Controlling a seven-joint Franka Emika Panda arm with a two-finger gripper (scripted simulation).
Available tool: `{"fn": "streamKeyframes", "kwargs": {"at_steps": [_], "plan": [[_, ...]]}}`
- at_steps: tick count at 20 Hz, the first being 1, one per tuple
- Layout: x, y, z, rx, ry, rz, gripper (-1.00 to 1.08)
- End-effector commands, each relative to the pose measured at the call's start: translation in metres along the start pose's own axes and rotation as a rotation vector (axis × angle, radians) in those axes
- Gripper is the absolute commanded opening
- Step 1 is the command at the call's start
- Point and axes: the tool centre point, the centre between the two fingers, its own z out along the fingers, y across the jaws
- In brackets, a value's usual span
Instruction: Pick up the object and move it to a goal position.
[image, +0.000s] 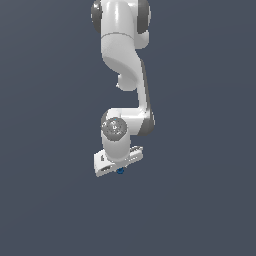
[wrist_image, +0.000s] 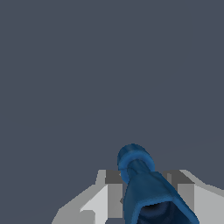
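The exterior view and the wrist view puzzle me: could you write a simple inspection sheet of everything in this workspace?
Surface: plain dark grey-blue ground, no table edge seen.
Job's things: small dark-blue cylindrical object with lighter blue patches, sitting between the claw's fingers, just a blue speck under the claw in the exterior view.
Clutter: nothing seen.
Grippers: white claw points downward, its grey-white fingers shut on the object.
Cables: nothing seen.
Surroundings: white robot arm with grey joints hanging from the top; uniform dark backdrop; no goal marker seen.
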Motion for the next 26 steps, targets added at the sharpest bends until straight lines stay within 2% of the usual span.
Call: {"fn": "streamKeyframes", "kwargs": {"at_steps": [1, 12, 26], "plan": [[-0.001, -0.001, -0.001, 0.0, 0.0, 0.0, -1.0], [-0.026, -0.018, -0.011, 0.0, 0.0, 0.0, -1.0], [-0.091, -0.064, -0.037, -0.001, 0.0, 0.0, -1.0]]}}
